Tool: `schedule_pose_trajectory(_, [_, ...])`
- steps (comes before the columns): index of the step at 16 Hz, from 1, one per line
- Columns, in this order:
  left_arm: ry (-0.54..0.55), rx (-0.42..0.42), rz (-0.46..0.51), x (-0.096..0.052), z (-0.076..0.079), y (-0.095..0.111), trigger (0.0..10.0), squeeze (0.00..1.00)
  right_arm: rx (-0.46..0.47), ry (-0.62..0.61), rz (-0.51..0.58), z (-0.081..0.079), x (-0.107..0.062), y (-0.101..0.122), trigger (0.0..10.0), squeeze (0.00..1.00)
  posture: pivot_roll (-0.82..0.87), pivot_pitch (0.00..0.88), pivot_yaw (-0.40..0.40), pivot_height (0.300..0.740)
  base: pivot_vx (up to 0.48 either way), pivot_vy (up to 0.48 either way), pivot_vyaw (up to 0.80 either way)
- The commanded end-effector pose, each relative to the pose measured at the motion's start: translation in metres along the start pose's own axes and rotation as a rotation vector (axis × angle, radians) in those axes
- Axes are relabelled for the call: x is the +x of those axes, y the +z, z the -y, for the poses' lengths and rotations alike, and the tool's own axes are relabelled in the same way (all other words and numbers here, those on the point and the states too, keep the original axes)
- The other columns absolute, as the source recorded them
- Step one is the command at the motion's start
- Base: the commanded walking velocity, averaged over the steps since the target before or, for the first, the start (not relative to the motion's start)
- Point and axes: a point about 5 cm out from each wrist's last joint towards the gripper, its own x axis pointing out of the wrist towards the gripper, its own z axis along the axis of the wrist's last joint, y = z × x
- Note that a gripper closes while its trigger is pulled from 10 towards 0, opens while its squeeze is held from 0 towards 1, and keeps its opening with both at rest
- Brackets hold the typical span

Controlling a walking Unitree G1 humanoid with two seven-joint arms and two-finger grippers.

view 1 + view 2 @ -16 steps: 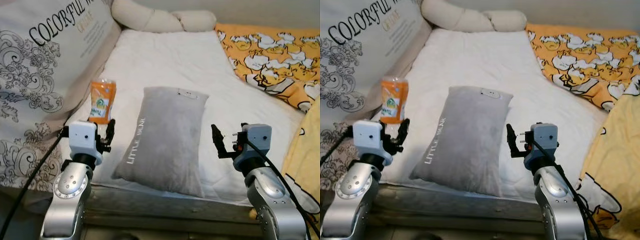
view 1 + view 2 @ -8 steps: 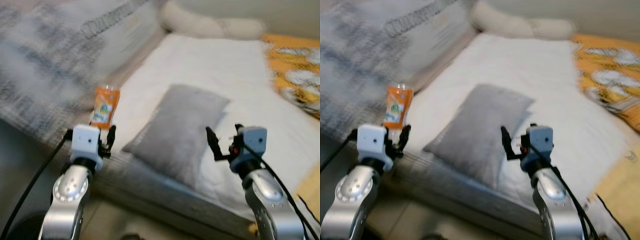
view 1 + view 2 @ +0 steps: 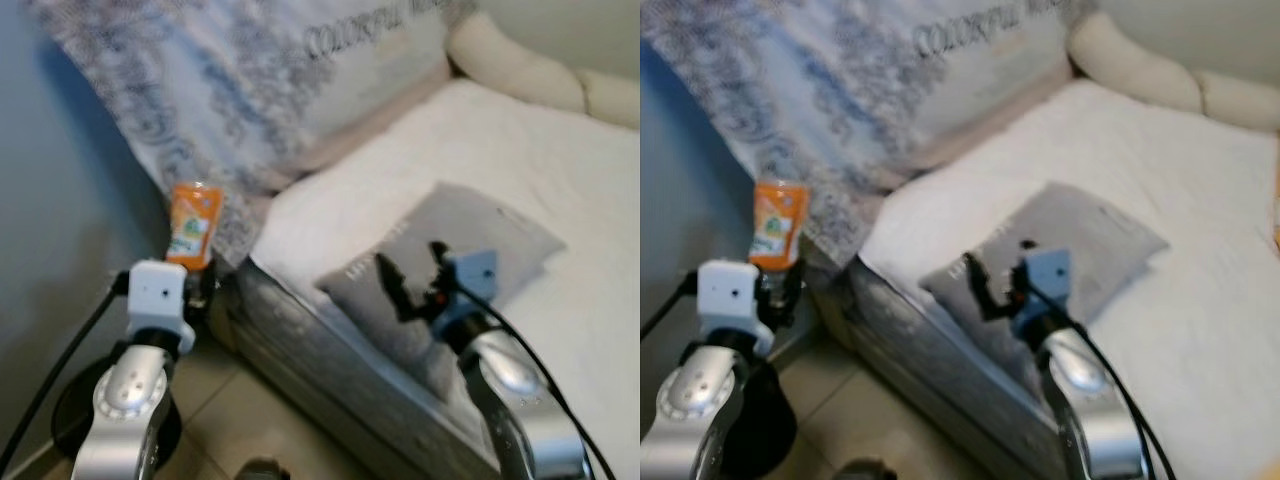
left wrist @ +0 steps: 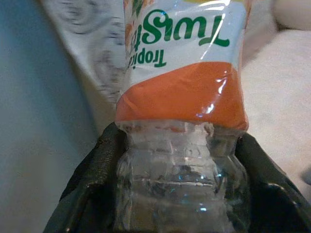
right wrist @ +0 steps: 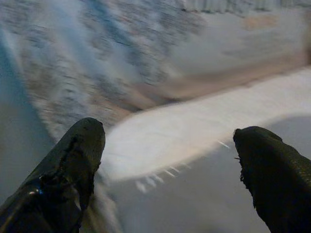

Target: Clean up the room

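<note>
An orange-labelled clear plastic bottle (image 3: pixel 193 226) is held upside down in my left gripper (image 3: pixel 200 285), which is shut on its top end. In the left wrist view the bottle (image 4: pixel 182 97) sits between the two black fingers (image 4: pixel 95 179). My right gripper (image 3: pixel 410 278) hangs open over the near end of a grey pillow (image 3: pixel 470 235) that lies on the white bed (image 3: pixel 560 140). Its fingers (image 5: pixel 73 165) stand wide apart with nothing between them.
A patterned white-and-grey duvet (image 3: pixel 280 90) with lettering is piled at the left of the bed. A cream knotted cushion (image 3: pixel 520 65) lies at the head. Below me are beige floor tiles (image 3: pixel 250 420), a blue-grey wall (image 3: pixel 50 250) at left and a dark round bin (image 3: pixel 70 420).
The camera has swung left, so the bed now sits to the right and the floor and wall show. Both arms have shifted and turned; the bottle stays in the left gripper.
</note>
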Motion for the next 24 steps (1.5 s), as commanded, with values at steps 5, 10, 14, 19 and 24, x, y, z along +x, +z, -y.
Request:
schedule_pose_trajectory(5, [0.001, 0.005, 0.003, -0.004, 0.001, 0.002, 10.0, 0.00, 0.017, -0.016, -0.067, 0.007, -0.006, -0.013, 10.0, 0.00, 0.10, 0.000, 0.006, 0.740, 0.000, 0.000, 0.80])
schedule_pose_trajectory(10, [-0.055, 0.020, 0.035, 0.000, 0.004, 0.009, 10.0, 0.00, 0.033, -0.032, -0.079, 0.008, -0.007, -0.018, 10.0, 0.00, 0.10, 0.000, 0.019, 0.740, 0.000, 0.000, 0.80])
schedule_pose_trajectory(14, [-0.067, 0.013, 0.027, -0.001, 0.006, 0.007, 10.0, 0.00, 0.024, -0.050, -0.093, 0.008, -0.009, -0.022, 10.0, 0.00, 0.09, 0.000, 0.031, 0.740, 0.277, 0.000, 0.80])
schedule_pose_trajectory(19, [-0.057, -0.007, 0.011, -0.006, 0.005, 0.003, 10.0, 0.00, -0.036, -0.060, -0.139, 0.009, -0.009, -0.029, 10.0, 0.00, 0.08, 0.011, 0.016, 0.740, 0.336, 0.000, 0.00])
schedule_pose_trajectory(24, [-0.049, -0.016, -0.008, -0.012, 0.006, -0.003, 10.0, 0.00, -0.057, -0.021, -0.157, 0.007, -0.010, -0.030, 10.0, 0.00, 0.08, 0.024, -0.001, 0.740, 0.352, 0.000, 0.48])
